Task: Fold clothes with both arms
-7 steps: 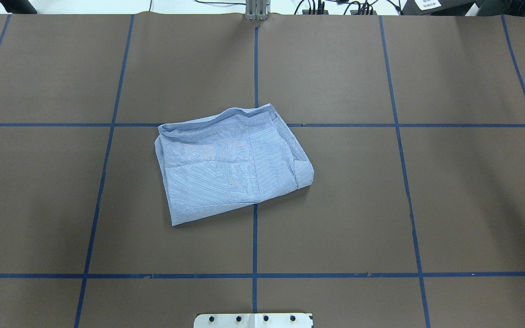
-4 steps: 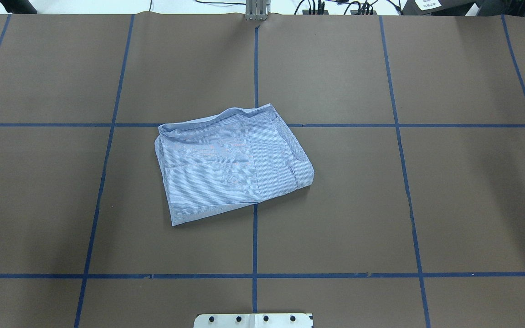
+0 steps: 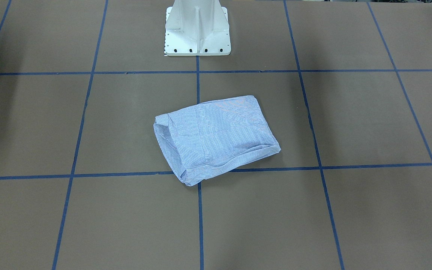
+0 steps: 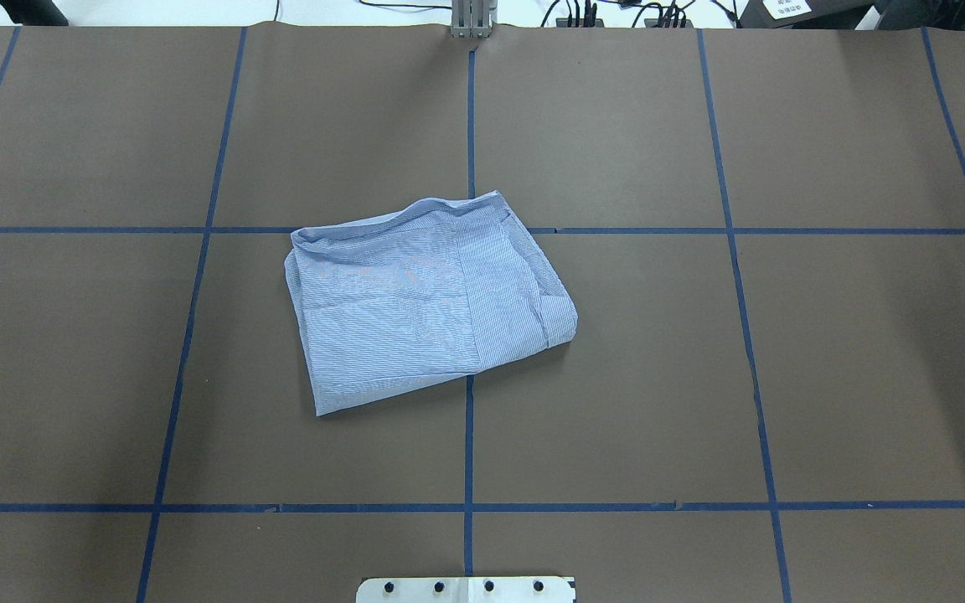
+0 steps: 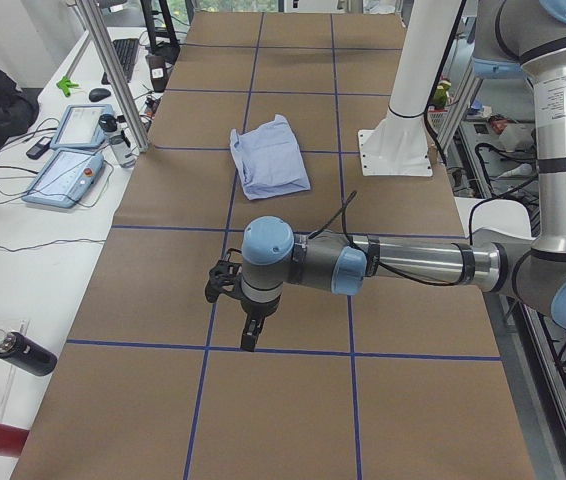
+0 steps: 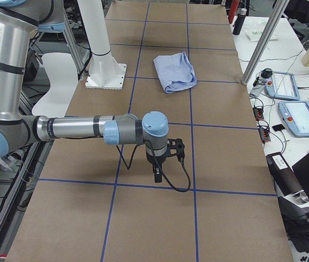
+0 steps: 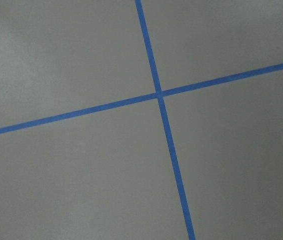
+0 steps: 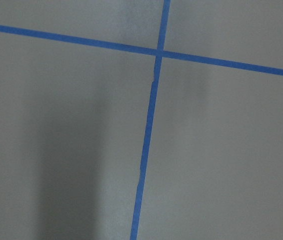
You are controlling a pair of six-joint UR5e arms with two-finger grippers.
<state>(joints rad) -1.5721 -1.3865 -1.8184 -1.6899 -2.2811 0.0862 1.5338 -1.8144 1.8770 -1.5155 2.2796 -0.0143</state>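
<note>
We start at the black two-finger left gripper [image 5: 249, 338]. It hangs fingers-down over a crossing of blue tape lines [image 7: 158, 94] toward the table's left end, at the tip of the silver-grey tubular left arm [image 5: 413, 264], which stretches out level. We see it only from the side, so we cannot tell whether its fingers are spread or pressed together. The black two-finger right gripper [image 6: 157, 176] hangs the same way over another tape crossing toward the table's right end, on the silver-grey tubular right arm [image 6: 72, 128]. We cannot judge its fingers either.

Against the overhead pictures from a second and half a second ago, nothing on the table has shifted. The light blue, finely striped folded shirt [image 4: 428, 306] lies in the same spot with the same outline. It rests flat on the brown paper-covered table [image 4: 784, 377] near the middle, in front of the white flared pedestal [image 3: 197, 30]. It is well apart from both grippers and roughly between them along the table.
</note>
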